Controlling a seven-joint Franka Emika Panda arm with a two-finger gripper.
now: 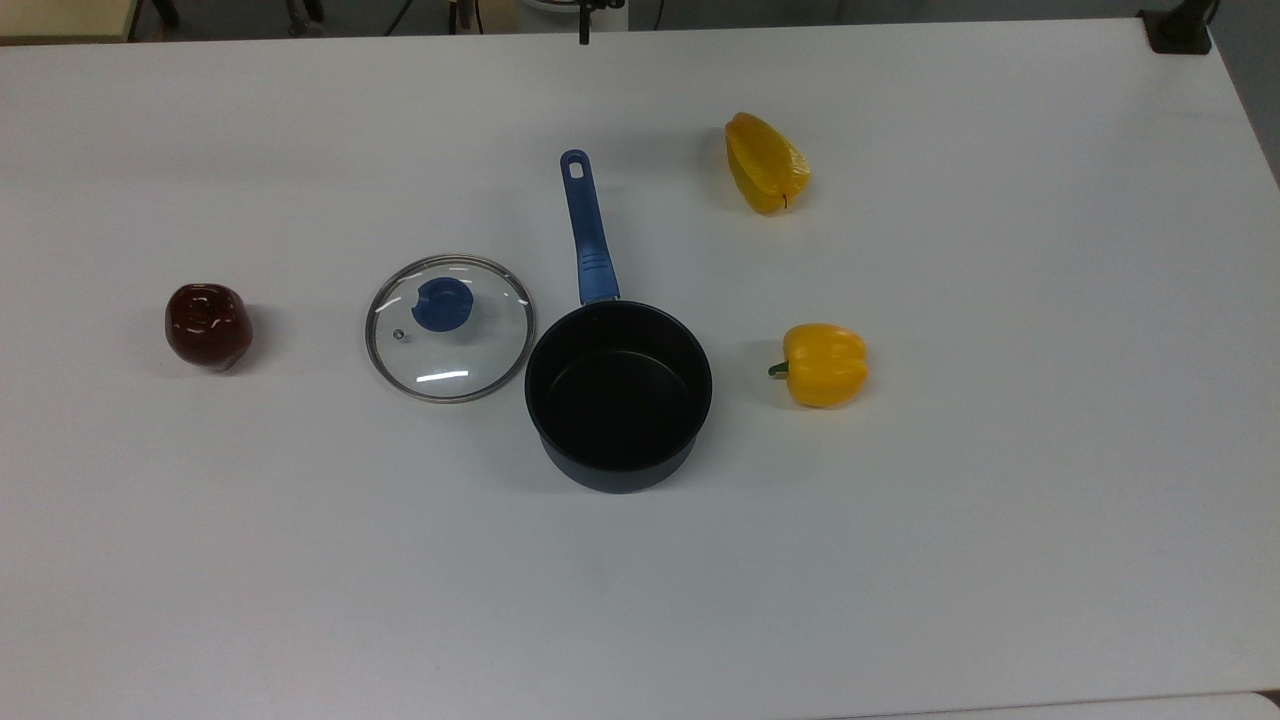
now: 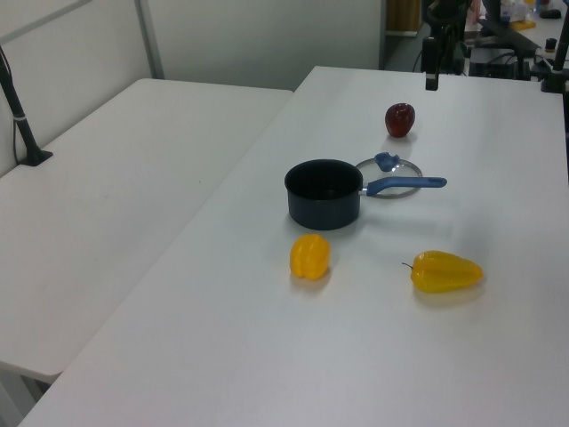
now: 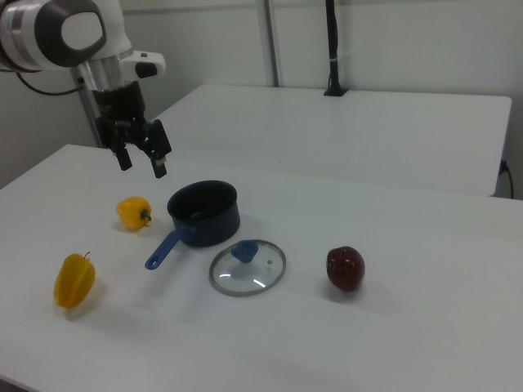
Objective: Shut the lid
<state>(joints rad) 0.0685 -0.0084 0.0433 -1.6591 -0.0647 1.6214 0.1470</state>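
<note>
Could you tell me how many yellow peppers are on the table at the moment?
2. One yellow pepper sits just off the top view's right of the saucepan; the other yellow pepper lies farther up, to the right of the saucepan's blue handle. None appears hidden.

My gripper (image 3: 142, 161) hangs in the air above and behind the saucepan (image 3: 204, 213), pointing down, both fingers (image 3: 159, 162) spread apart, nothing between them; my wrist rises straight above it.

A big white table (image 1: 900, 560) holds everything. On it sit a black saucepan (image 1: 618, 395), a glass lid (image 1: 450, 327), two yellow peppers (image 1: 822, 364) (image 1: 765, 162) and a dark red apple (image 1: 207, 325).
</note>
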